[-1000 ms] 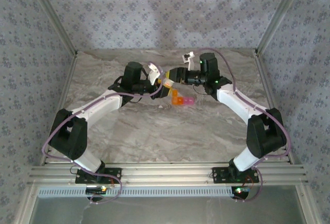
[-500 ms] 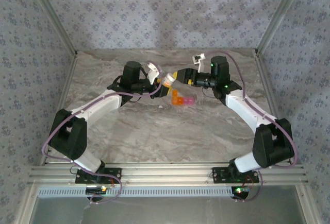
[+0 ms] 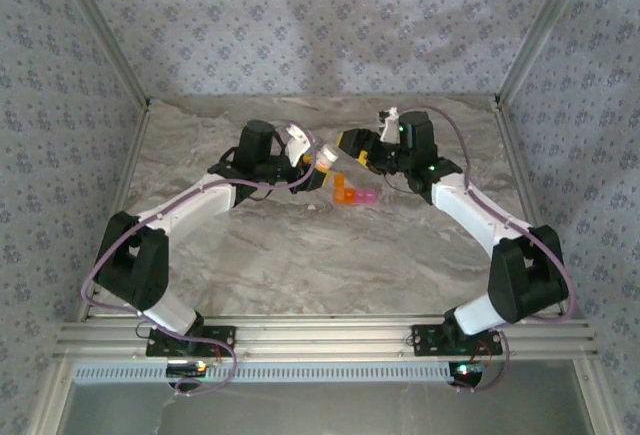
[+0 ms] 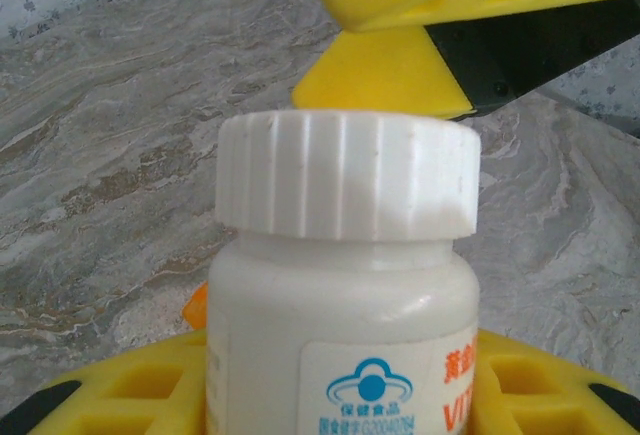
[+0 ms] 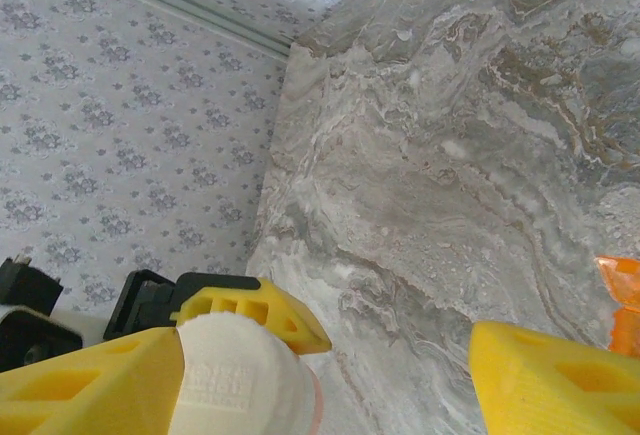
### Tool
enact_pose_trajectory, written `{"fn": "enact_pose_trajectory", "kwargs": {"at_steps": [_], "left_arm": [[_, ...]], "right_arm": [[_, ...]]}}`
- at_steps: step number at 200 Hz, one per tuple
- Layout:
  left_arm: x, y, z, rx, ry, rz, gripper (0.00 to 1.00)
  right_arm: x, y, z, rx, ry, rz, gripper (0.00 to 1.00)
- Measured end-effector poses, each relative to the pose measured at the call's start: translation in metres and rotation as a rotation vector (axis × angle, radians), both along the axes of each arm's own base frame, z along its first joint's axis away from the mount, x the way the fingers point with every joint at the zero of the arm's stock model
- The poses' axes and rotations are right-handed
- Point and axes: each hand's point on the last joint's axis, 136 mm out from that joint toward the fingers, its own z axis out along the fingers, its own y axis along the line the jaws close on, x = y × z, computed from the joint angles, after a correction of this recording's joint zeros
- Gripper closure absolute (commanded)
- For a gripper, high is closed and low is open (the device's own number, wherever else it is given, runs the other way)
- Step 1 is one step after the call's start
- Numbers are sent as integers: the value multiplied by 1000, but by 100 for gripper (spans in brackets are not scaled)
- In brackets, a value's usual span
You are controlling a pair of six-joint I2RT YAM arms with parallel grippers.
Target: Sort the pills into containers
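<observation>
My left gripper (image 3: 316, 167) is shut on a small white bottle (image 3: 325, 161) above the back middle of the table. In the left wrist view the bottle (image 4: 345, 295) stands between the gripper's (image 4: 340, 400) yellow fingers (image 4: 110, 385), with its ribbed cap (image 4: 345, 185) on. My right gripper (image 3: 351, 144) hangs just right of the cap, jaws open and wide apart. The right wrist view has the cap (image 5: 240, 380) beside one finger (image 5: 90, 385) of this gripper (image 5: 330, 355), ungripped. The containers (image 3: 353, 195), orange and pink, sit on the table below both grippers. The pills are out of view.
The marble table (image 3: 320, 255) is walled by patterned panels at the back and sides, with a metal rail along the near edge (image 3: 320, 340). An orange container edge (image 5: 622, 305) shows at the right of the right wrist view.
My right gripper's jaws have opened off the bottle cap and drawn back slightly to the right, with the wrist turned. The left gripper keeps its hold on the bottle.
</observation>
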Motion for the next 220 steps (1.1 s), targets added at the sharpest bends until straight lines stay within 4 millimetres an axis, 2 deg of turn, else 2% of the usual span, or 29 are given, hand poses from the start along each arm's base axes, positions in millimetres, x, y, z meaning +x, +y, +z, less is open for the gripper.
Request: {"fn": "enact_pose_trajectory", "kwargs": {"at_steps": [60,109,134,148,166,220], "left_arm": [[1,1,-1,6,-6,4,100],[0,-1,-1,8,-7,3,100],[1,-1,0,7,-9,3,100],[1,-1,1,5,-12,4,100],[1,-1,1,6,-12,6,100],[0,-1,2,-2,6,5,100]], "right_arm": [[-1,26,9,-8,2,36,24],[1,39,11,-8,0,57,29],[-2,43,9,-13,6,69,42],[-3,44,7,-16,12,73,53],[-4,44,7,-22,5,82,61],[-7,43,7,-17,-85,150,62]]}}
